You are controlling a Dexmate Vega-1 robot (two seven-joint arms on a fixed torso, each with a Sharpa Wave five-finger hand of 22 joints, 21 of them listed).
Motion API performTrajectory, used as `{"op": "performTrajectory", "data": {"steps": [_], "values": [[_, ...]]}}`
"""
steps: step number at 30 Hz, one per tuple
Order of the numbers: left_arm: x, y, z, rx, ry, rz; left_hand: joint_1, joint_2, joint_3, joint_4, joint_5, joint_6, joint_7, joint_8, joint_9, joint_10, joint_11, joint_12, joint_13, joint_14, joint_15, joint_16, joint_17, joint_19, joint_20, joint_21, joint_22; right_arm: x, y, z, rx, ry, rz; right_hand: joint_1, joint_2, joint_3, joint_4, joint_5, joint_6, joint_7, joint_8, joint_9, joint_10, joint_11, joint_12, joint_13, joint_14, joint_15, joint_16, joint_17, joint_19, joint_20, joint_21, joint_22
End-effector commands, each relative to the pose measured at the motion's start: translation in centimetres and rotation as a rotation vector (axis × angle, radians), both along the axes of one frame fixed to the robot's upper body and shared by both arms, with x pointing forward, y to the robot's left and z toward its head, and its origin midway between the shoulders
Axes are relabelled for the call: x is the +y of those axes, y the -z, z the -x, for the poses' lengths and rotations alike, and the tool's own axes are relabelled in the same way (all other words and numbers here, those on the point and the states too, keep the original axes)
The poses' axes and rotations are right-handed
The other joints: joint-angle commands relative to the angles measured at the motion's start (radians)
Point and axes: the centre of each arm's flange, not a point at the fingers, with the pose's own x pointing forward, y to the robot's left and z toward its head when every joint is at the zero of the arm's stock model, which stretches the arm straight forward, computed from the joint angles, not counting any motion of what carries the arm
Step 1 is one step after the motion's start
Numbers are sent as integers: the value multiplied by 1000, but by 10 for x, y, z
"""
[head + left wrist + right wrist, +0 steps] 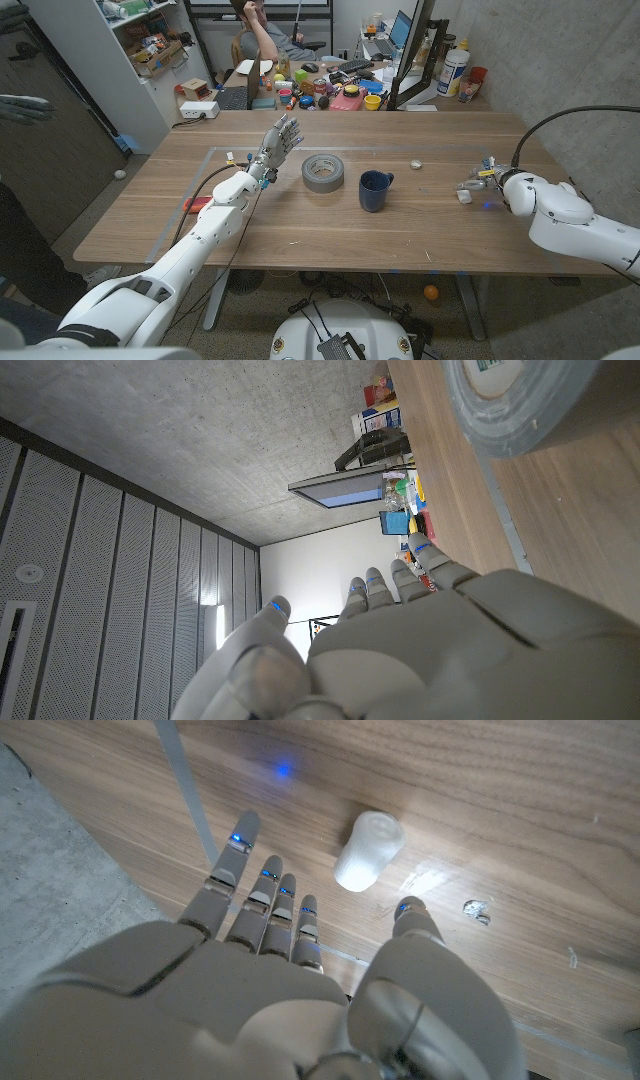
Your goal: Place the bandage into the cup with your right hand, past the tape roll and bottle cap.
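A small white bandage roll (464,196) lies on the wooden table near its right end. My right hand (480,183) hovers just beside it, holding nothing. In the right wrist view the bandage roll (368,850) sits on the wood just past the spread fingertips (245,830) of my right hand (300,970), untouched. The dark blue cup (375,190) stands upright mid-table, with the grey tape roll (322,172) to its left and the small bottle cap (416,165) behind it on the right. My left hand (278,140) is raised left of the tape roll (510,405), fingers apart and empty.
A flat red object (197,204) lies near the table's left edge. Behind the table stands a cluttered desk (330,90) with a seated person (262,30). Another person's hand (25,108) reaches in at the far left. A concrete wall (590,70) borders the right side.
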Motion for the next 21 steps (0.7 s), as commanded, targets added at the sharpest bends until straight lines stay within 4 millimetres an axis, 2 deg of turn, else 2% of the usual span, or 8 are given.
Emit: {"op": "performTrajectory", "data": {"steps": [1, 7, 13, 17, 21], "values": [[1, 2, 0, 3, -1, 4, -6, 81, 8, 1, 2, 1, 0, 4, 3, 5, -4, 4, 4, 1, -16, 3, 3, 6, -34, -1, 4, 10, 6, -8, 26, -11, 8, 0, -6, -8, 0, 5, 11, -1, 8, 3, 9, -5, 5, 5, 12, -46, 1, 5, 8, -1, 7, 6], [2, 2, -1, 5, 0, 2, -6, 81, 8, 1, 2, 1, 1, 4, 3, 4, -4, 3, 4, 1, -17, 3, 3, 6, -33, -1, 4, 12, 8, -10, 34, -2, 13, 1, -7, -8, -1, 5, 14, -1, 9, 3, 12, -9, 5, 5, 14, -46, 0, 4, 11, -1, 6, 6], [2, 2, -2, 6, 2, 2, -7, 82, 8, 1, 2, 1, 0, 4, 3, 4, -4, 3, 4, 1, -16, 3, 3, 7, -33, -1, 4, 14, 10, -10, 42, 7, 26, 18, -6, -6, -10, 10, 13, -1, 7, 4, 15, -9, 4, 5, 40, -57, 0, 4, 85, -28, 31, 11], [2, 1, -3, 3, 3, 2, -7, 82, 8, 1, 2, 1, 1, 4, 3, 4, -3, 4, 5, 1, -16, 3, 3, 7, -34, -1, 4, 15, 10, -10, 44, 17, 35, 37, -4, -1, -20, 13, 11, 0, 6, 4, 16, -11, 3, 5, 61, -69, 2, 3, 117, -35, 41, 13], [2, 1, -3, 2, 5, 2, -7, 82, 8, 1, 2, 1, 1, 4, 3, 5, -2, 4, 4, 1, -15, 3, 3, 6, -32, -2, 4, 16, 10, -9, 44, 22, 48, 46, -6, 0, -25, 15, 10, 0, 5, 4, 25, -15, 6, 5, 78, -74, 4, 3, 128, -39, 45, 14]]}}
